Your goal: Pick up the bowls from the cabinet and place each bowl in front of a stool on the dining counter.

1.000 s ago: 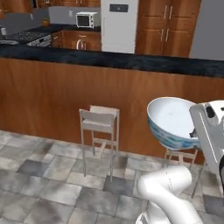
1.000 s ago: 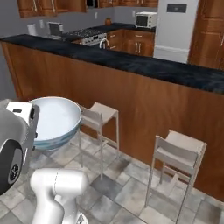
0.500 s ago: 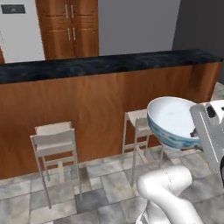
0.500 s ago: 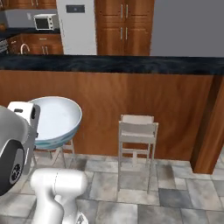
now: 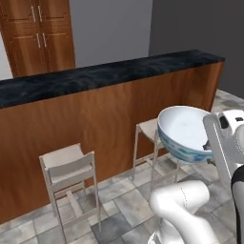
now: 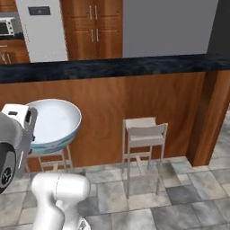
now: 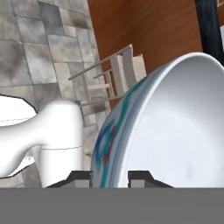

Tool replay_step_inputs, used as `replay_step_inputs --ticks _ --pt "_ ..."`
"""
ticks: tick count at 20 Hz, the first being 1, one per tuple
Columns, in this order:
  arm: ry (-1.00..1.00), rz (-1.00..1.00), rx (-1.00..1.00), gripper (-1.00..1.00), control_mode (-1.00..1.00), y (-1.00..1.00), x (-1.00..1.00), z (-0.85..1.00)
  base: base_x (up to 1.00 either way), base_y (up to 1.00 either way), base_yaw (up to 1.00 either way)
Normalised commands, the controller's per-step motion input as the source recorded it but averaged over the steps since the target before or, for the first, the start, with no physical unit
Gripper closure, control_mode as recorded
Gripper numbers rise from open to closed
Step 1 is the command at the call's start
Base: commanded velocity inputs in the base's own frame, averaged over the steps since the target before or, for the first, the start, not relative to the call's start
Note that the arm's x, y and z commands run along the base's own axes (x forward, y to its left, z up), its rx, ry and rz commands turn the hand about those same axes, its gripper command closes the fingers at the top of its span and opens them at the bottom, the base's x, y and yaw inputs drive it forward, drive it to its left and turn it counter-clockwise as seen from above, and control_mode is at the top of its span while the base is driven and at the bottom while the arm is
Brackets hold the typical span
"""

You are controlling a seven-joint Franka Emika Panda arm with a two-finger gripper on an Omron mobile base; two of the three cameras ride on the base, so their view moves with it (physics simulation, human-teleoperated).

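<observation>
Stool [image 5: 69, 164], pale wood, stands on the tiled floor [image 5: 124, 205] against the brown panel front. Worktop [image 5: 95, 76], black marbled stone, runs above both stools. Second stool [image 5: 145, 131] stands partly behind the bowl. Bowl [image 5: 183, 131], white inside with blue pattern outside, is carried in the air at the arm's end, well short of the worktop and below its level, mouth tilted slightly. Fingers [image 7: 83, 178] pinch the bowl's rim, one tip on the patterned outside, one on the inside. Tall wooden pantry [image 6: 92, 29] stands beyond the worktop.
</observation>
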Motion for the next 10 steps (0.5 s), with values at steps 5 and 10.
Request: replay_step_inputs --ticks 5,10 --pt "0.0 0.0 0.0 1.0 1.0 0.0 0.0 0.0 0.16 0.62 -0.03" --pt "0.0 0.0 0.0 1.0 1.0 0.0 0.0 0.0 0.26 0.22 0.09"
